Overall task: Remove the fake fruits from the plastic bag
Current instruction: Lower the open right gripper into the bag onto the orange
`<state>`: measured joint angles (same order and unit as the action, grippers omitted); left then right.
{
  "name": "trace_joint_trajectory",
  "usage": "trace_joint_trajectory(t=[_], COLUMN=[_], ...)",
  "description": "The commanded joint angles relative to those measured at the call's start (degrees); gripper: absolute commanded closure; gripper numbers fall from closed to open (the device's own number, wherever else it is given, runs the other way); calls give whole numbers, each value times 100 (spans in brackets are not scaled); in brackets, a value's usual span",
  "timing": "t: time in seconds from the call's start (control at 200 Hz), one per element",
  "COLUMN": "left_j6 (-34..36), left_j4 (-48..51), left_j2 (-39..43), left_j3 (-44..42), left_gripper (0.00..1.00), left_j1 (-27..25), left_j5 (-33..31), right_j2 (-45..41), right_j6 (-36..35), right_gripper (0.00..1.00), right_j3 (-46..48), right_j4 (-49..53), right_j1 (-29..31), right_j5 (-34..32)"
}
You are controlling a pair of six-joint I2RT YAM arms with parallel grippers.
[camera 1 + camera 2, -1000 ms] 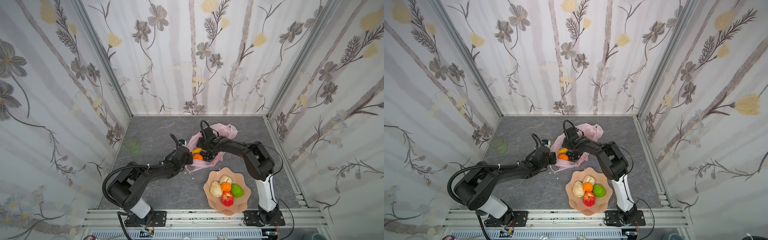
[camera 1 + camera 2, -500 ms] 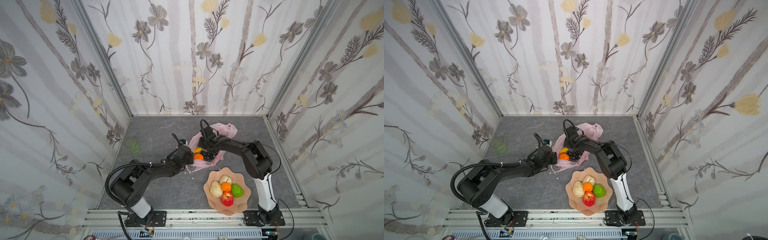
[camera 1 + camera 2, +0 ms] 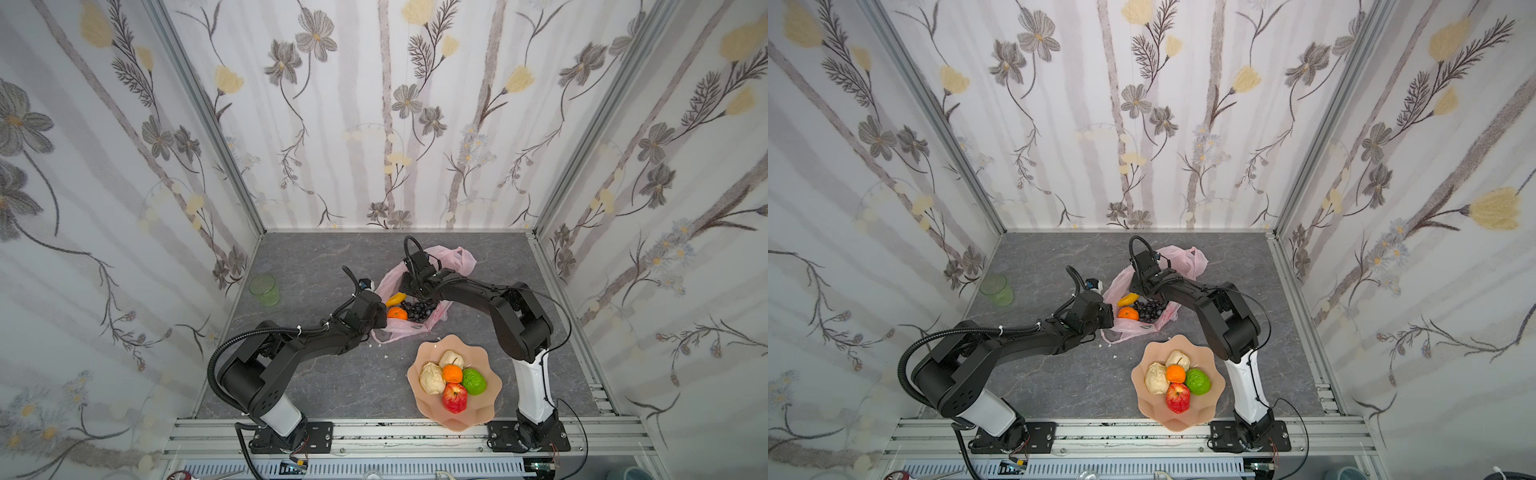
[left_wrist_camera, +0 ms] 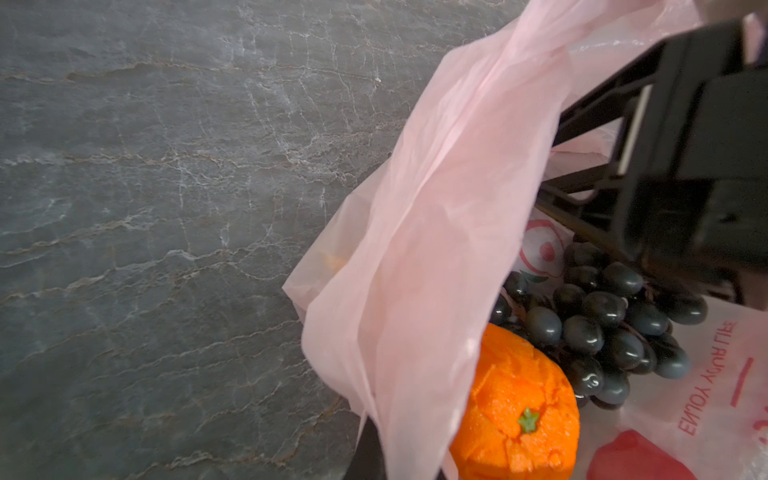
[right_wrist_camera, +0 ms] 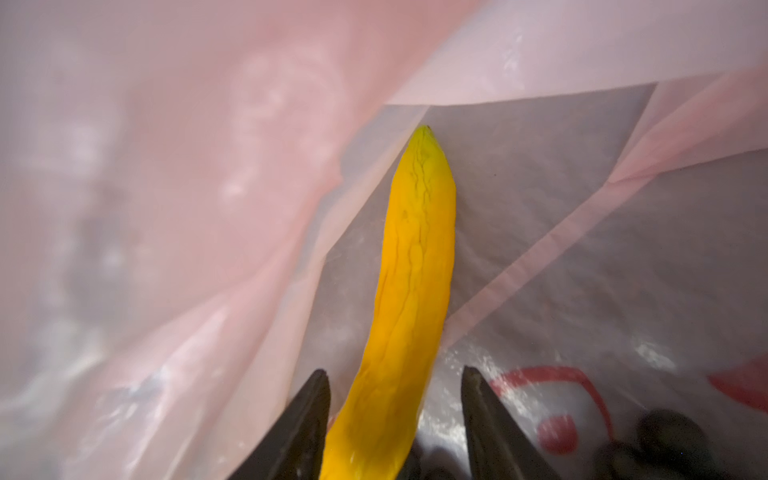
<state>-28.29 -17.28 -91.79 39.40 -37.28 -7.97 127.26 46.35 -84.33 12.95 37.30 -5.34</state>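
Pink bag (image 4: 436,208) with banana (image 5: 415,270), orange (image 4: 515,407), grapes (image 4: 598,324), left jaws clamping rim, right jaws parted astride banana

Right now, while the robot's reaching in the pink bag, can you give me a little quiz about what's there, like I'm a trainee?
1. True or false: the right gripper stands open around the banana, inside the plastic bag.
2. How many fruits sit on the plate? A three, B five, C seven.
3. Fill in: in the bag, the round fruit right beside the grapes is the ____.
Key: 1 true; 2 B; 3 orange.
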Motion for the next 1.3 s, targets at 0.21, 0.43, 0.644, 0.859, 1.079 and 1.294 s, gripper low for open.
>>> trace_joint_trajectory(t=[0.21, 0.43, 0.644, 0.859, 1.079, 1.294], left_j6=[-43, -58, -50, -59, -58, -61], left_j4=[56, 67, 71, 59, 51, 49], left_j2=[-43, -67, -27, -6, 24, 32], left_j3=[11, 32, 20, 8, -8, -7], left_gripper=[92, 92, 93, 92, 93, 93], left_j1=[6, 9, 6, 4, 8, 8], left_j5=[-185, -171, -179, -170, -172, -188], right_j2=[-708, -803, -730, -643, -275, -325], right_j6=[-225, -214, -206, -236, -249, -240], right_gripper=[42, 41, 36, 33, 28, 33], right_j3=[512, 769, 866, 921, 767, 722], right_j4=[4, 152, 327, 403, 327, 236], right_j1=[519, 905, 1151, 1192, 1201, 1189], right_j5=[68, 59, -94, -208, -4, -5])
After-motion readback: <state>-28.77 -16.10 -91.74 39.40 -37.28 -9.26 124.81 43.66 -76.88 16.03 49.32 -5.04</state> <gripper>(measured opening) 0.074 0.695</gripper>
